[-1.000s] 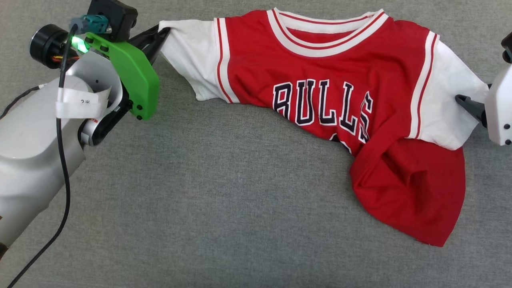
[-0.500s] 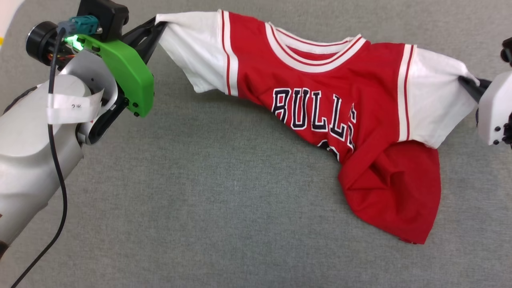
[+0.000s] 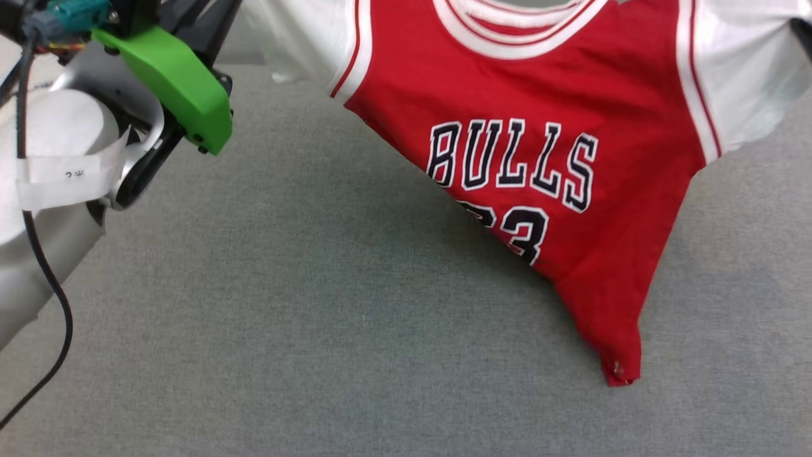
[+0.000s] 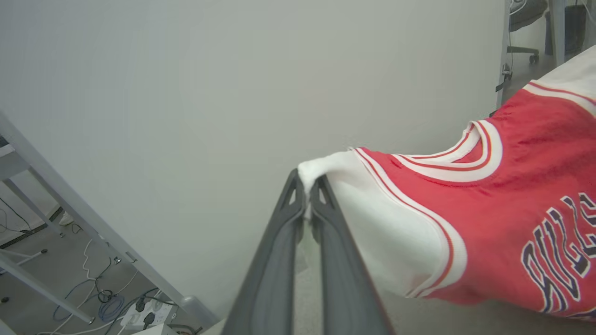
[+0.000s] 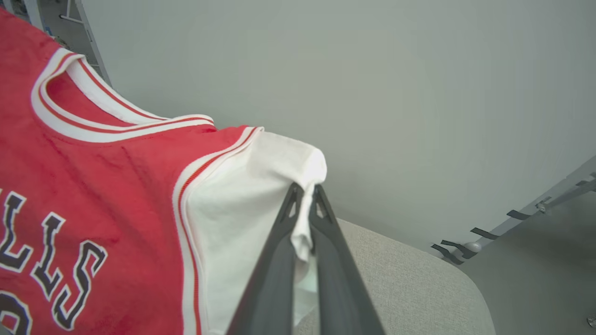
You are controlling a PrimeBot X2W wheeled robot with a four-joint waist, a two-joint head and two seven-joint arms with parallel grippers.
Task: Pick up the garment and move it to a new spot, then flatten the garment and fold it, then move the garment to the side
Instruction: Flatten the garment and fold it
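Above the broad grey table [image 3: 304, 343], whose left half lies open, we hold the red Bulls 23 jersey [image 3: 539, 89] hanging by its white sleeves, left gripper [image 4: 307, 188] and right gripper [image 5: 305, 193] raised wide apart, each pinched shut on one sleeve tip.

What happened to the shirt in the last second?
The right hand closed on a sleeve, and both hands lifted the shirt up from the table, so it hangs spread instead of bunched. The left hand kept its grip on the other sleeve.
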